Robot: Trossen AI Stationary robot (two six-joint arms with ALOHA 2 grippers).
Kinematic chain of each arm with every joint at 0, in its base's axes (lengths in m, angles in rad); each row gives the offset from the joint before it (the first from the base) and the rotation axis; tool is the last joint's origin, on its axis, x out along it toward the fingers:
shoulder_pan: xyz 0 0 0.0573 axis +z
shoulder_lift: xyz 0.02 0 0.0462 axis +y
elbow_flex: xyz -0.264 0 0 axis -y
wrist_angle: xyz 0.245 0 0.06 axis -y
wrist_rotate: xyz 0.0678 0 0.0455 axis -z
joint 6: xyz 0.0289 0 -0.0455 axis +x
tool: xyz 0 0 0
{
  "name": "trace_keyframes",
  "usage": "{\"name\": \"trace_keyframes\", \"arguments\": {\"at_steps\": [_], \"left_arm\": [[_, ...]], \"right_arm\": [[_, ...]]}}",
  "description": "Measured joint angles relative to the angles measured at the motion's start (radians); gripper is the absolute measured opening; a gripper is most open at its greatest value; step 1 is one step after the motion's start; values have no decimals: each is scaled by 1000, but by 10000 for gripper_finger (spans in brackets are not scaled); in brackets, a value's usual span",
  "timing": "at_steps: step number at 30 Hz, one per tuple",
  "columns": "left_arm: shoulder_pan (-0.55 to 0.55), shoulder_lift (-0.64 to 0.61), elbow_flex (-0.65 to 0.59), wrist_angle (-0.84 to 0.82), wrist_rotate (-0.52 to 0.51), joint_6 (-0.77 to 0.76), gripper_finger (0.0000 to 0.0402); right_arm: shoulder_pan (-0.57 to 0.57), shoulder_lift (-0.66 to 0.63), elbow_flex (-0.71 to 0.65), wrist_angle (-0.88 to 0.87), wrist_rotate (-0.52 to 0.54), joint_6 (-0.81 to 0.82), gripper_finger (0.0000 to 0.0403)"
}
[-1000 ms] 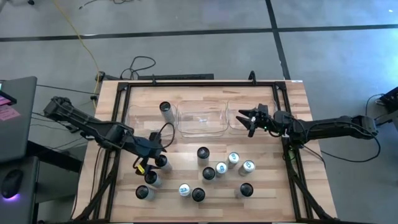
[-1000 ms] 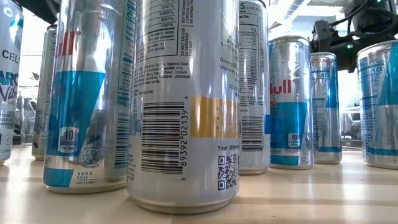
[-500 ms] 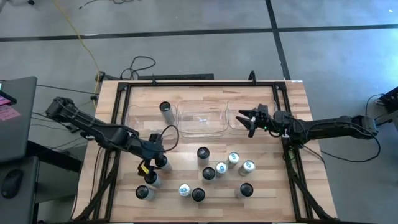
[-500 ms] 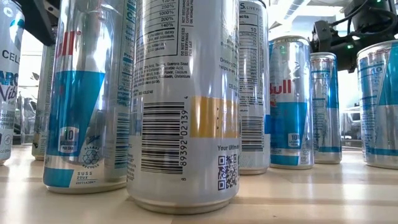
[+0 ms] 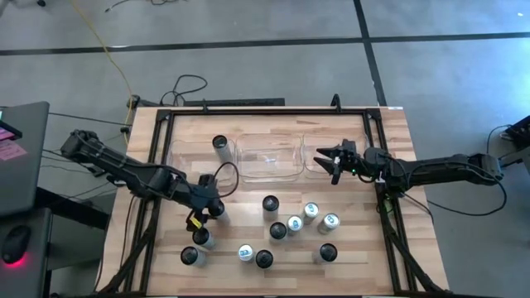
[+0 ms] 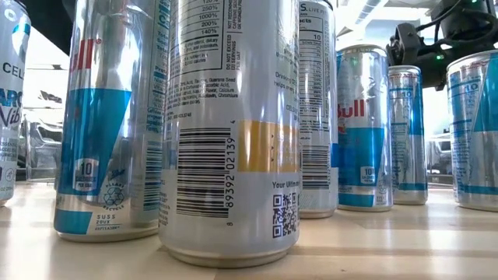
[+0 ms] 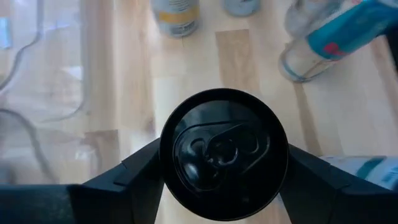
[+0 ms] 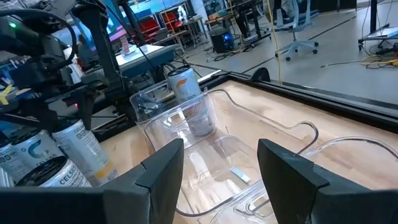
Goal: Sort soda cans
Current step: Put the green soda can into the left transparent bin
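Black-topped can (image 7: 224, 154) pinched by left tool (image 5: 210, 207)
We see right tool (image 5: 334, 157) spread over clear bin (image 5: 267, 157), holding nothing.

2 dark jointed arms (image 5: 124, 170); yellow tag, perhaps, near left wrist.

Slim silvery metal soda cans (image 5: 271, 204) stand upright in a loose cluster on the wooden table (image 5: 389, 149), some black-topped, some with pale blue tops, one black-topped can (image 5: 220, 144) apart near the table's far edge.
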State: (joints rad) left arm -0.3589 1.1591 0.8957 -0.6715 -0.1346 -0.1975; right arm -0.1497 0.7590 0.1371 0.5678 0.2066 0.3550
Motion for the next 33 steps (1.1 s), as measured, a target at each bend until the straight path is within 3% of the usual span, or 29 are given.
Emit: {"name": "trace_keyframes", "arguments": {"at_steps": [6, 12, 22, 33], "left_arm": [[7, 0, 100, -61, -31, 14, 251], [7, -1, 248, -266, -76, 17, 252], [14, -2, 473, -463, -200, 40, 253], [205, -2, 500, -547, -234, 121, 253]], "right_arm": [[0, 0, 0, 0, 0, 0, 228], [0, 0, 0, -17, 0, -11, 228], [0, 0, 0, -18, -1, -12, 228], [0, 0, 0, -18, -1, -12, 228]]}}
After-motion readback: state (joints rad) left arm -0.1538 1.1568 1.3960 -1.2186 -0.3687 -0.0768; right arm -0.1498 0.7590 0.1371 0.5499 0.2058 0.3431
